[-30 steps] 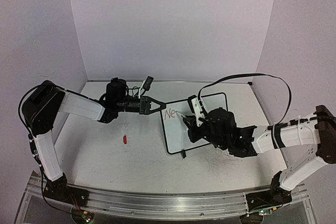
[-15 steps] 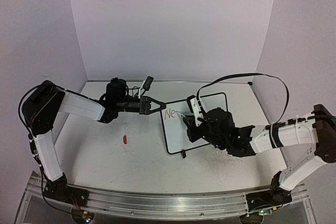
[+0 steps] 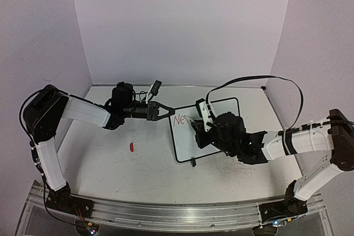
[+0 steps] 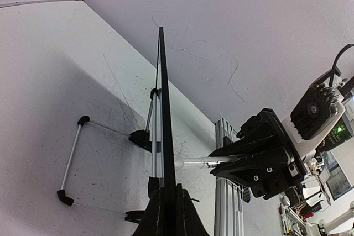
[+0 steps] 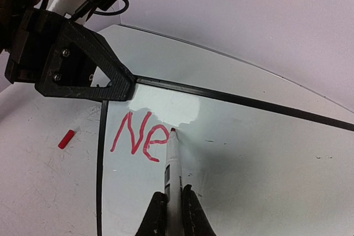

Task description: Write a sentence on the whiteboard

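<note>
Item: whiteboard (image 3: 185, 139) — small white panel with a thin black rounded frame, mid-desk (image 3: 110, 158) between the two arms.

- Markings: red letters "Ne" (image 5: 138, 136) at the upper left corner.
- Left claw (image 3: 166, 110): clamped on that corner's frame.
- Right claw (image 5: 173, 200): closed on a red-tipped marker (image 5: 171, 164), tip touching the panel just right of the "e".
- Red cap (image 3: 131, 147): loose on the desk, left of the board.

Obscured: the right arm covers the board's right half from above. The left wrist view shows it only edge-on, with wire legs (image 4: 72, 158) behind — its tilt is unclear.
</note>
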You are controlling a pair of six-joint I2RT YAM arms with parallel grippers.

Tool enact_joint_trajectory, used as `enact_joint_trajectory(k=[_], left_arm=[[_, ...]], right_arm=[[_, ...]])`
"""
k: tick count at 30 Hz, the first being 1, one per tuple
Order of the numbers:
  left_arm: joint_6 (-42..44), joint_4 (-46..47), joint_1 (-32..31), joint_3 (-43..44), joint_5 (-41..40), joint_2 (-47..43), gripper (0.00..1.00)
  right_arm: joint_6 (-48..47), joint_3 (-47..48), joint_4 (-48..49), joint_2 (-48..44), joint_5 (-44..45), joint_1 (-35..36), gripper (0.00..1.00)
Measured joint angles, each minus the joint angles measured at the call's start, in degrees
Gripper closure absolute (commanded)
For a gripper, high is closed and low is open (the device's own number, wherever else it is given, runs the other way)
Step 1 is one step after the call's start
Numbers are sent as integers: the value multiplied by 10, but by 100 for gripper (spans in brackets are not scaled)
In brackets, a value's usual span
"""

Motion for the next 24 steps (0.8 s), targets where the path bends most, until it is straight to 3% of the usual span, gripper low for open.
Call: enact_joint_trajectory(k=[24], left_arm=[[0,0,0,0,0,0,100]], right_arm=[[28,-15,-6,-5,-1,1,100]])
